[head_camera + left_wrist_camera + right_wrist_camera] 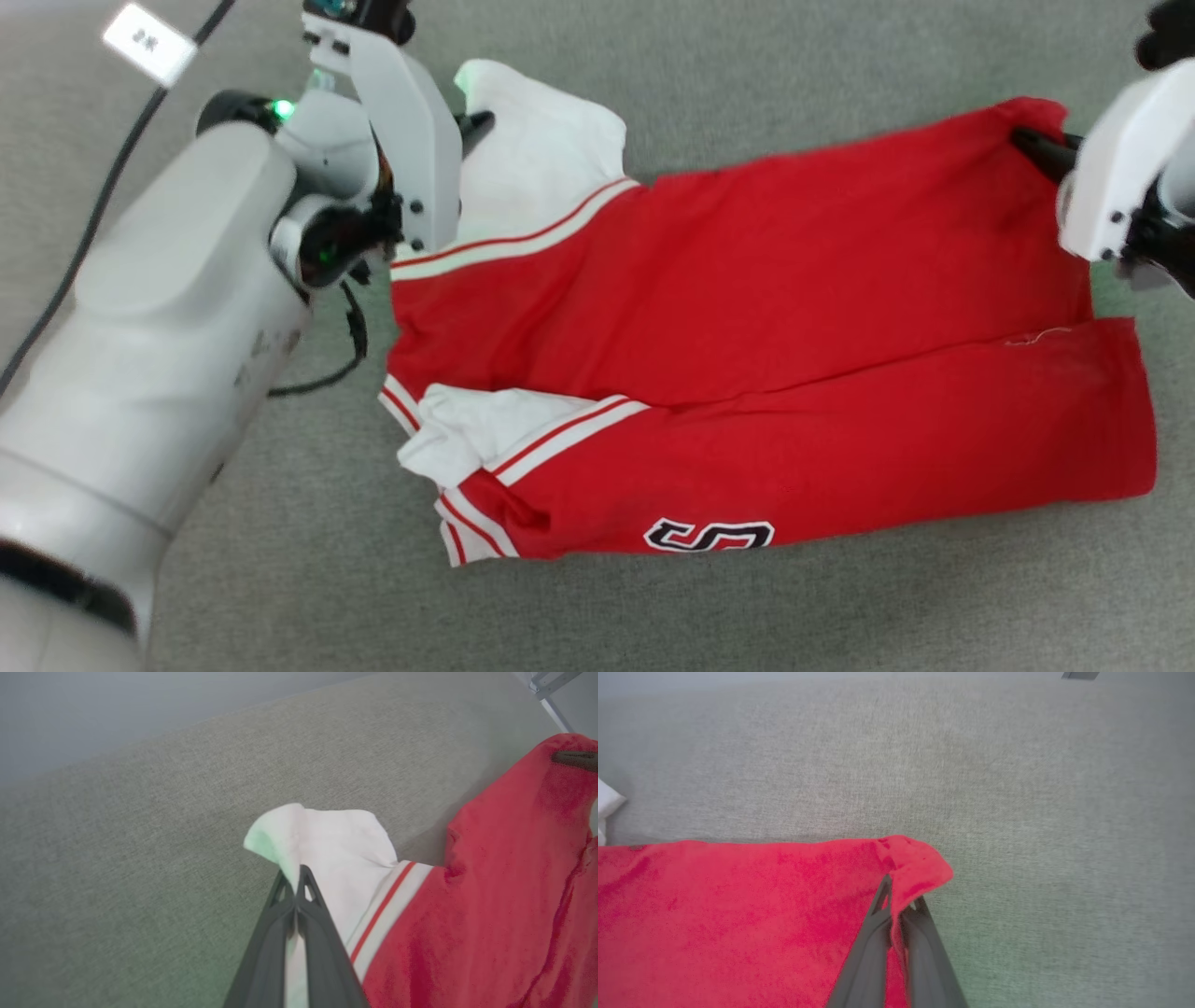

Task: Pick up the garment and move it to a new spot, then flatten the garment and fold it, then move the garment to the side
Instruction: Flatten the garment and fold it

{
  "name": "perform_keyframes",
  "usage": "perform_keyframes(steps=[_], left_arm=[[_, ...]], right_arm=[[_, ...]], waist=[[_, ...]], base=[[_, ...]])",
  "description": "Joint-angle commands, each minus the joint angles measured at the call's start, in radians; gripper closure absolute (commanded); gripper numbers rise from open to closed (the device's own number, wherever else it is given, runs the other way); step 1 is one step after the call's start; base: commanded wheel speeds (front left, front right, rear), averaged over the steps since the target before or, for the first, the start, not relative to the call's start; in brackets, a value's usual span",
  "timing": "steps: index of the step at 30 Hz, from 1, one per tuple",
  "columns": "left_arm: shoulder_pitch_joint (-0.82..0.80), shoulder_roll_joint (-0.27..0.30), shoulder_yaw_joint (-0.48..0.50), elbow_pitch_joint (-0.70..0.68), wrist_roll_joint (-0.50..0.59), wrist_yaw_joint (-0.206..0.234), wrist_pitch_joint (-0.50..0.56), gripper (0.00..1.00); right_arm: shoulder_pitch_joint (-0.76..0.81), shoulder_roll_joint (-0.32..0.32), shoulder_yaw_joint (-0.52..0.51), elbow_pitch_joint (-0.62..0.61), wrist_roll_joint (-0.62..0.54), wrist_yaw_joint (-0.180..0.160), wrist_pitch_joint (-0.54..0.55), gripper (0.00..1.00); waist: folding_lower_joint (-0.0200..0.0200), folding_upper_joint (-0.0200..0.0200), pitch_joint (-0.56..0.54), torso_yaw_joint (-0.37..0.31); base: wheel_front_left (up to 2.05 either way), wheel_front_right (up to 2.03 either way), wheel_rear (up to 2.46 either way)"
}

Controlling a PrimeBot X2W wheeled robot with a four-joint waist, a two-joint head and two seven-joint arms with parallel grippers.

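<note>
Grey-green woven surface (747,607): it spreads under everything you see and carries the whole work area.

Item one, the garment (747,308): it lies mid-surface, long side running left to right, red body mostly spread. The near strip is doubled over, and its seam line runs across the middle.

Item two, your left forearm (159,308): a pale shell that reaches in from the lower left.

Item three, the left gripper (476,121): its jaws are pressed together on the white fabric part (541,159) at the garment's far left corner. The left wrist view confirms cloth between the closed fingers.

Item four, the right gripper (1027,145): its jaws pinch the red far right corner, which bunches over the fingertips (887,891).

Item five, the striped trim (523,247): white with a red line.

Item six, the black lettering (709,535): only part of it shows, on the near edge.

Item seven, a dark cable (103,187) and a white tag (149,42) at the far left.

Step in hand, by judgement: flatten and fold, with both far corners secured. Your next move calls for raising both corners evenly and carrying them together, keeping the edge taut. Watch the crumpled white piece (467,434) near the left side, which may need smoothing.
</note>
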Motion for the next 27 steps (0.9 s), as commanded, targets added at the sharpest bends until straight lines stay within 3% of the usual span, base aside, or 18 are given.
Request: perform_keyframes(steps=[1, 4, 15, 19, 24, 27], left_arm=[[0.03, 0.01, -0.007, -0.025, -0.014, 0.002, -0.014, 1.0], [0.091, 0.062, -0.034, -0.156, -0.05, 0.002, -0.056, 1.0], [0.416, 0.343, -0.069, -0.642, -0.1, 0.002, -0.282, 1.0], [0.558, 0.427, -0.058, -0.771, -0.123, 0.032, -0.378, 1.0], [0.698, 0.47, -0.092, -0.855, -0.127, 0.079, -0.434, 1.0], [0.734, 0.454, -0.108, -0.836, -0.116, 0.098, -0.458, 1.0]], right_arm=[[0.023, -0.019, 0.006, -0.011, 0.008, 0.0, -0.014, 1.0], [0.074, -0.068, 0.024, -0.068, 0.04, 0.0, -0.052, 1.0], [0.336, -0.324, 0.084, -0.39, 0.122, 0.0, -0.135, 1.0], [0.434, -0.41, 0.087, -0.475, 0.132, 0.0, -0.174, 1.0], [0.529, -0.45, 0.071, -0.503, 0.164, 0.0, -0.212, 1.0], [0.548, -0.444, 0.074, -0.491, 0.131, 0.0, -0.236, 1.0]], waist=[[0.0, 0.0, -0.073, 0.023], [0.0, 0.0, -0.122, 0.038], [0.0, 0.0, -0.203, 0.072], [0.0, 0.0, -0.202, 0.073], [0.0, 0.0, -0.19, 0.075], [0.0, 0.0, -0.169, 0.075]], base=[[0.0, 0.0, 0.0], [0.0, 0.0, 0.0], [0.0, 0.0, 0.0], [0.0, 0.0, 0.0], [0.0, 0.0, 0.0], [0.0, 0.0, 0.0]])
